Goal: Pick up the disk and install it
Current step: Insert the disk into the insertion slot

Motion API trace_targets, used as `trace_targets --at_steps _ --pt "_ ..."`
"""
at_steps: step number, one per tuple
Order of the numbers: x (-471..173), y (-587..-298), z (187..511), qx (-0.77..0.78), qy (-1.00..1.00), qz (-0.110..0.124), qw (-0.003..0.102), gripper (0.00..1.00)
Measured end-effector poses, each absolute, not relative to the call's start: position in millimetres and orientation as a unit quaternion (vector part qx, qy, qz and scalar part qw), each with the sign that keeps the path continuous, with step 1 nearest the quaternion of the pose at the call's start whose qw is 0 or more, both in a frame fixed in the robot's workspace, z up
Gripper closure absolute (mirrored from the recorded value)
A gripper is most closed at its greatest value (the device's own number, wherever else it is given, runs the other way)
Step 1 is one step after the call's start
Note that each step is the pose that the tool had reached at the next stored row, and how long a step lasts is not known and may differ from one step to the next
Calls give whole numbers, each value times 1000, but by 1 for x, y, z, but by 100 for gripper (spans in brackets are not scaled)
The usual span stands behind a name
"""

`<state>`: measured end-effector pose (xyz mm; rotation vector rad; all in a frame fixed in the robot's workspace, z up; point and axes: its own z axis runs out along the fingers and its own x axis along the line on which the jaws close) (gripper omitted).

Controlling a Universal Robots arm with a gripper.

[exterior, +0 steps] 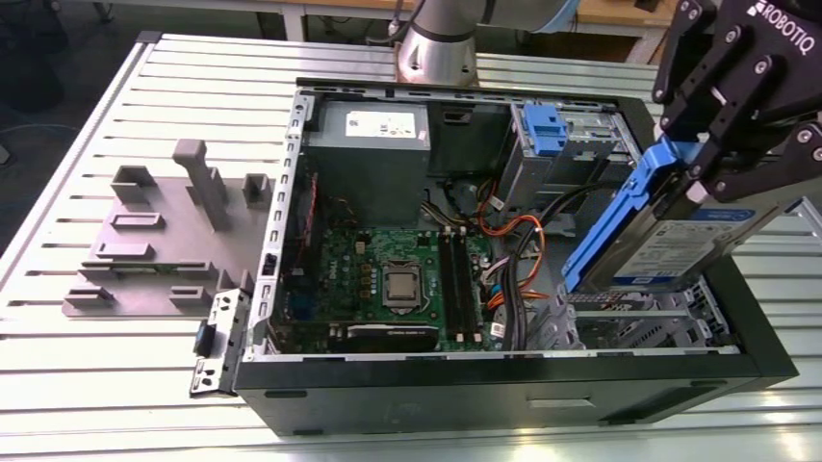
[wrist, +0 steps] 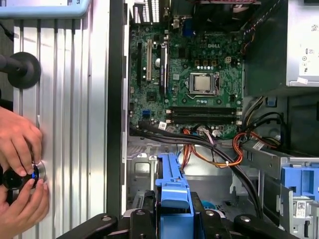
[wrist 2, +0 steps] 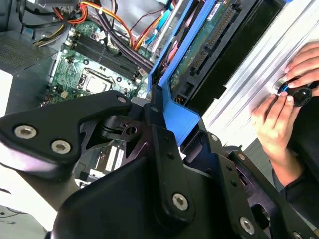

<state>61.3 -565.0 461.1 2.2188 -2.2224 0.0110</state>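
Over the computer case (exterior: 514, 385) at the exterior view's right end, gripped the disk (exterior: 675, 245) by its upper end in the claw (exterior: 726, 183), narrowed on it; hung tilted, sloping lengthwise down toward the metal bay (exterior: 642, 322) just below.

The case (exterior: 514, 385) is open on top, and there's clear room above the motherboard (exterior: 385, 279). Orange and black cables (exterior: 511, 231) crowd the gap between it and the grey metal bay (exterior: 642, 322). The gripper (exterior: 726, 168), clamped on the tilted disk (exterior: 661, 241), takes up the space over that bay. Outside the case wall (wrist: 115, 124), a person's hands (wrist: 20, 149) sit on the slatted table (wrist: 70, 99) nearby, blocking that side.
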Motion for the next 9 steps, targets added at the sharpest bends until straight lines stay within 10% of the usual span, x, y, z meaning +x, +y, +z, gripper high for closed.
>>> trace_targets --at_steps 9 --pt "73 -569 459 707 -708 3 1 64"
